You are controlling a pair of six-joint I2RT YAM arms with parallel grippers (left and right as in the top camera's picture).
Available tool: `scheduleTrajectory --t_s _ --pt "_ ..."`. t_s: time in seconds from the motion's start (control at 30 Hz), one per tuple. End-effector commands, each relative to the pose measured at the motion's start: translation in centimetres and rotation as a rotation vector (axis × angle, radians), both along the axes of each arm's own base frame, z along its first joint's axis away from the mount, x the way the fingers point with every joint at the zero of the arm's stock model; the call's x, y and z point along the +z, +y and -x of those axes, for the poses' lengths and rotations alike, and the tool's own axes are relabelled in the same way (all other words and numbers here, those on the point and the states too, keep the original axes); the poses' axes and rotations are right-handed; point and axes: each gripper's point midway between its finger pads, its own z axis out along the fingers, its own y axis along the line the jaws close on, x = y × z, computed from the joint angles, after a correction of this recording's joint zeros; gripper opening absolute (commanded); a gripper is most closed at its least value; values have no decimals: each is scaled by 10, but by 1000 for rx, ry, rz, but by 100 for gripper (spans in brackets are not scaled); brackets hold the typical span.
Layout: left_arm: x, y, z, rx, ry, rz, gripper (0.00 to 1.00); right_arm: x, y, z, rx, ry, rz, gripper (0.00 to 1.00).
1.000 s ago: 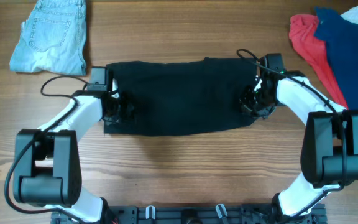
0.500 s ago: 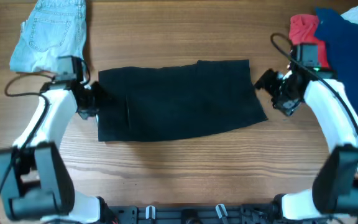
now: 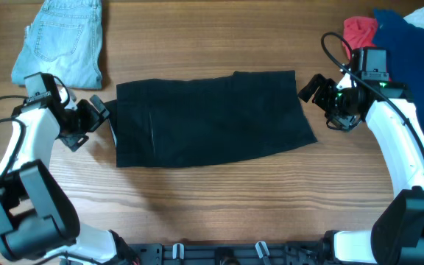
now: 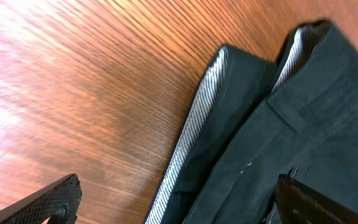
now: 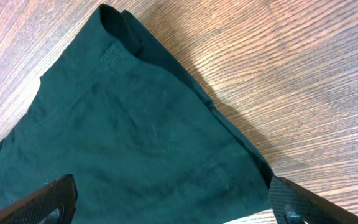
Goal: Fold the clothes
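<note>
The clothes (image 3: 208, 118) lie flat on the wooden surface (image 3: 212, 199), a wide black slab with its long side running left to right. The denim shorts (image 3: 61, 40) sit up-left of the clothes, near but apart, and the red garment (image 3: 363, 40) and navy garment (image 3: 411, 66) sit up-right of them. The left gripper (image 3: 90, 121) is just off the clothes' left edge and the right gripper (image 3: 319, 104) just off their right edge. Neither touches the cloth. On both, the jaws are spread wide with nothing between them; each wrist view shows the tips far apart at the bottom corners.

Handling, my read: soft woven fabric, light and limp, not fragile. It will sag and drape once lifted and probably slide easily on the wood. The left wrist view shows the waistband lining (image 4: 188, 143), pale and finely striped, where the left edge is doubled over. That band looks thicker and a bit stiffer, so it should be the better hold. I'd pinch there through all the layers at the clothes' lower-left corner. On the right the hem corner (image 5: 120, 25) is thinner and lies slightly raised off the surface. I'd pinch at the lower-right corner, coming in low so a jaw gets under it.

The layer count is hard to call because black on black hides the folds from overhead. The risk is catching only the top layer, so the cloth peels open.
</note>
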Motion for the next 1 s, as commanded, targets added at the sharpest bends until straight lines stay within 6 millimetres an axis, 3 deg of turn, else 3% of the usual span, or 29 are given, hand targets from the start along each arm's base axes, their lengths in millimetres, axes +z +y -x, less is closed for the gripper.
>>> scheduleTrajectory --t_s 0.0,0.23,0.37,0.57,0.6,0.7,0.77,0.83,0.9,0.97 --pt "-4 -14 -9 -99 -46 73 100 6 5 -4 26 -23 -9 100" --pt "-50 -33 4 -148 64 200 100 6 6 -5 43 -29 -11 100" --pt "-55 -48 6 -187 86 208 100 6 7 -5 43 -30 -12 100" --pt "-62 -91 11 -291 141 215 99 7 10 -4 54 -31 -30 99" --pt "-65 -96 12 -305 146 215 96 7 10 -4 54 -29 -30 100" --pt "-71 -103 12 -327 152 214 69 7 10 -4 53 -29 -31 100" --pt "-70 -105 9 -334 140 210 43 7 10 -4 53 -29 -31 99" --pt "-71 -103 8 -331 136 205 9 7 10 -4 54 -28 -31 99" --pt "-72 -95 8 -292 150 186 4 7 10 -4 53 -27 -31 99" --pt "-75 -63 13 -213 229 62 4 6 10 -3 53 -24 -31 100"
